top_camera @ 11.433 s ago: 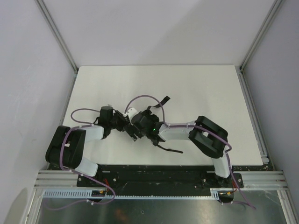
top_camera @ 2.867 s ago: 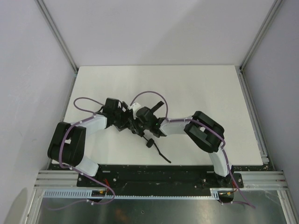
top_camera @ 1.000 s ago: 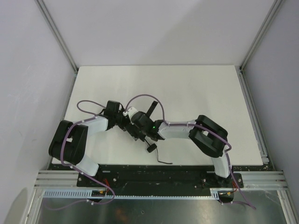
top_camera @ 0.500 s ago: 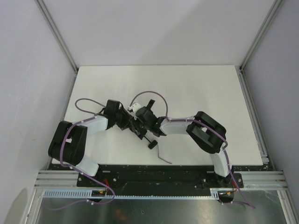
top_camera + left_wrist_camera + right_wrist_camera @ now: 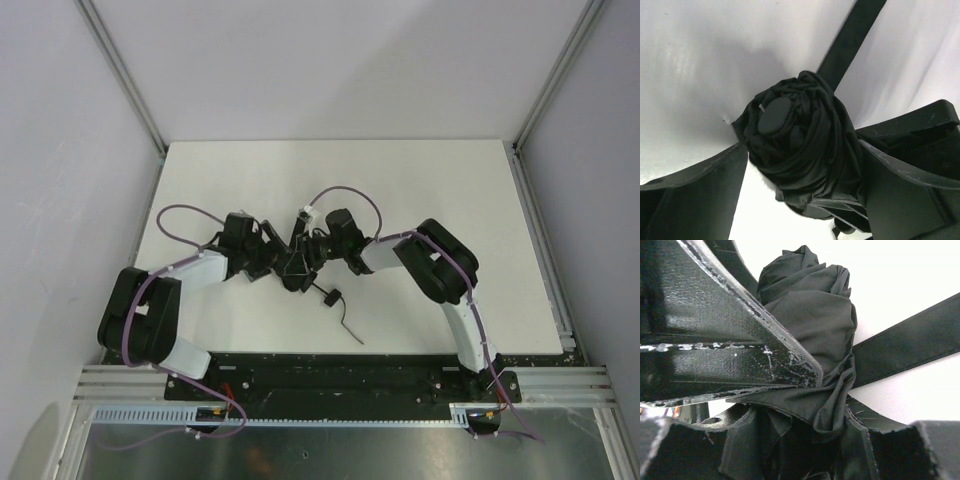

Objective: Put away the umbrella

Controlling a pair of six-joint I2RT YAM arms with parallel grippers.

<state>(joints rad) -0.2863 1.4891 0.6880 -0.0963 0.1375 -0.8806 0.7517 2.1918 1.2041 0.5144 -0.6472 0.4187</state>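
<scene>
Umbrella [image 5: 296, 268] is lying folded up on the white surface [image 5: 420, 190], near the front and a bit left of the middle. Both arms are reaching in to it, one from each side. The left claw [image 5: 272, 262] is open around the bunched black fabric [image 5: 805, 155], and its two fingers [image 5: 695, 190] are on either side of the cloth. A small round cap [image 5: 774, 115] is poking out of the folds. A flat black band [image 5: 852, 35] is running away behind the bundle. The right claw [image 5: 314, 256] is clamping on the umbrella from the other side, and the cloth is being pinched between its scratched fingers [image 5: 740, 335]. A thin shaft [image 5: 316, 288] is sticking out toward the front, and the little handle [image 5: 333, 297] is sitting at its end. The wrist strap [image 5: 350, 328] is trailing on the surface past the handle.
</scene>
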